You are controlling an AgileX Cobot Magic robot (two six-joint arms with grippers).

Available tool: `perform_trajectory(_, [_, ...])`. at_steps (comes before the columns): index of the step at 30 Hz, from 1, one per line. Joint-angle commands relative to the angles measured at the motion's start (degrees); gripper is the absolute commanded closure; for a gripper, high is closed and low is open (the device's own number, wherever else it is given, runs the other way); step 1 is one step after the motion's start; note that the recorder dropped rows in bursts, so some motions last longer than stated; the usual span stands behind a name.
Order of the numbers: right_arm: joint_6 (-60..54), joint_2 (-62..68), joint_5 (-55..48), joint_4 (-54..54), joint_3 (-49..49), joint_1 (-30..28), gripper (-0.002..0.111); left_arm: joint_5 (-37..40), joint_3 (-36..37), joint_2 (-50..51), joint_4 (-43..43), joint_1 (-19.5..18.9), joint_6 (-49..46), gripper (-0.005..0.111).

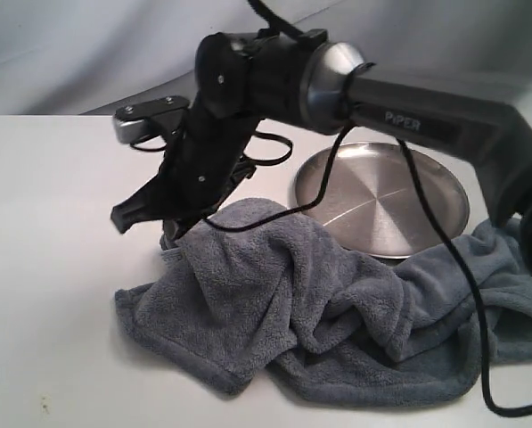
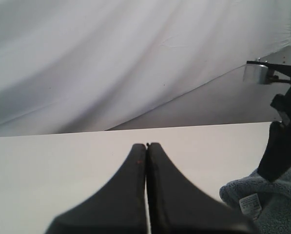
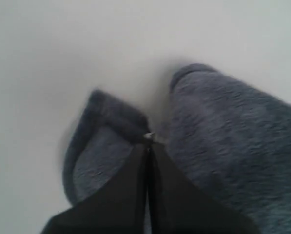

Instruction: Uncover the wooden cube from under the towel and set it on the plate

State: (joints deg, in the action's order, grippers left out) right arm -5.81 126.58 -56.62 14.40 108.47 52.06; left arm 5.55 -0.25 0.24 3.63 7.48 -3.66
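The blue-grey towel (image 1: 319,312) lies crumpled on the white table in front of the silver plate (image 1: 381,201), which has nothing on it. My right gripper (image 1: 169,239) reaches across to the towel's far left edge. In the right wrist view this gripper (image 3: 148,139) is shut with nothing in it, and the towel (image 3: 223,136) lies beneath its tips. My left gripper (image 2: 146,145) is shut with nothing in it, over bare table to the left of the towel (image 2: 277,200). The wooden cube is hidden.
The right arm (image 1: 444,125) spans the scene above the plate, and its black cable (image 1: 466,294) hangs over the towel. A white label (image 2: 250,205) shows on the towel's corner. Grey cloth backdrop (image 2: 111,58) hangs behind the table.
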Motion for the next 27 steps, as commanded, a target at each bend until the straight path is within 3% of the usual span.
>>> perform_trajectory(1, [-1.6,-0.9,-5.1,-1.8,-0.8,5.1,0.108,-0.6,0.3,-0.2,0.1,-0.1,0.1,0.107])
perform_trajectory(6, [-1.4,-8.5,-1.7,-4.3,-13.7,13.5,0.108,-0.6,0.3,-0.2,0.1,-0.1,0.1,0.107])
perform_trajectory(13, [0.7,-23.4,10.9,-4.4,-40.1,11.8,0.108,-0.6,0.3,-0.2,0.1,-0.1,0.1,0.107])
perform_trajectory(15, [1.3,-27.4,14.1,-5.0,-47.1,7.9,0.108,-0.6,0.3,-0.2,0.1,-0.1,0.1,0.107])
perform_trajectory(18, [1.5,-32.1,17.2,-5.2,-53.3,-2.4,0.108,-0.6,0.3,-0.2,0.1,-0.1,0.1,0.107])
perform_trajectory(22, [1.5,-34.1,19.8,-7.5,-53.7,-15.5,0.108,-0.6,0.3,-0.2,0.1,-0.1,0.1,0.107])
perform_trajectory(27, [1.5,-33.1,27.3,-7.4,-50.7,-23.6,0.108,-0.6,0.3,-0.2,0.1,-0.1,0.1,0.107])
